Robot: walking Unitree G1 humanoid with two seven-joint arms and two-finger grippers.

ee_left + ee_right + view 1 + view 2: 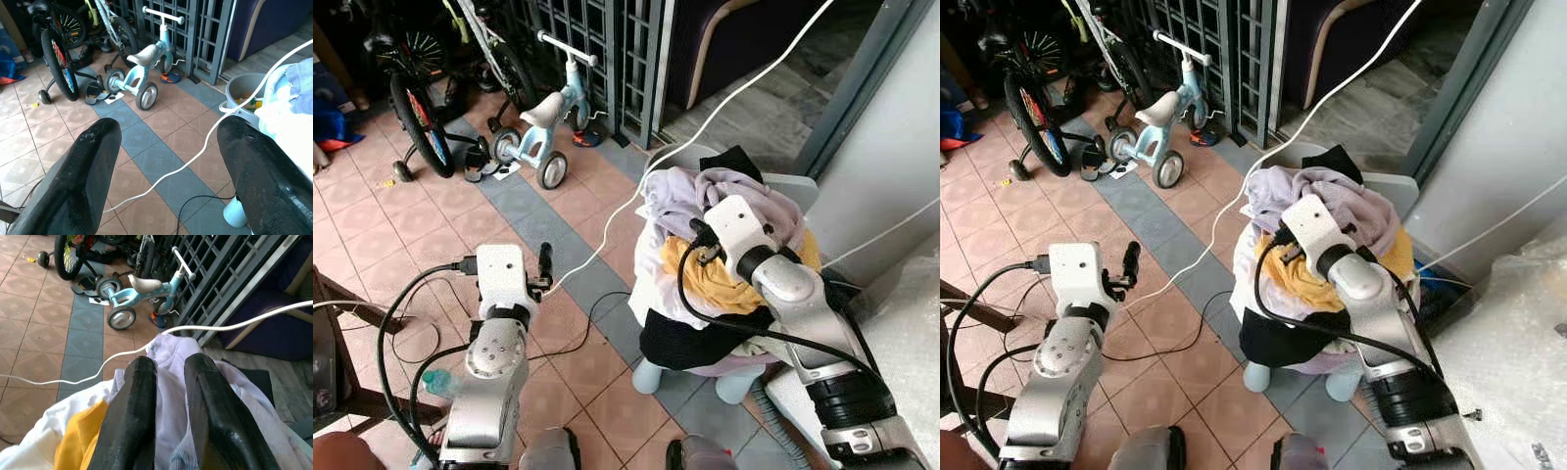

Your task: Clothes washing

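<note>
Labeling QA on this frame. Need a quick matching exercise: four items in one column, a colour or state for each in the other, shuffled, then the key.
Items:
1. left gripper
2. right gripper
3. tricycle
4. garment under the right wrist

States:
A. yellow
B. light blue, white seat
C. open, over the tiled floor
D. fingers nearly closed, on the lavender cloth

Pairs: 1-C, 2-D, 3-B, 4-A

The right claw [168, 396] rests on a heap of laundry, its two black fingers [134, 416] nearly together with a fold of pale lilac cloth [171, 382] between them; a yellow garment [80, 440] and white fabric [29, 450] lie beside; a white cable [117, 355] crosses the tiled floor [29, 333]; beyond stand a light-blue tricycle [132, 293] and a dark metal gate [230, 279].
</note>
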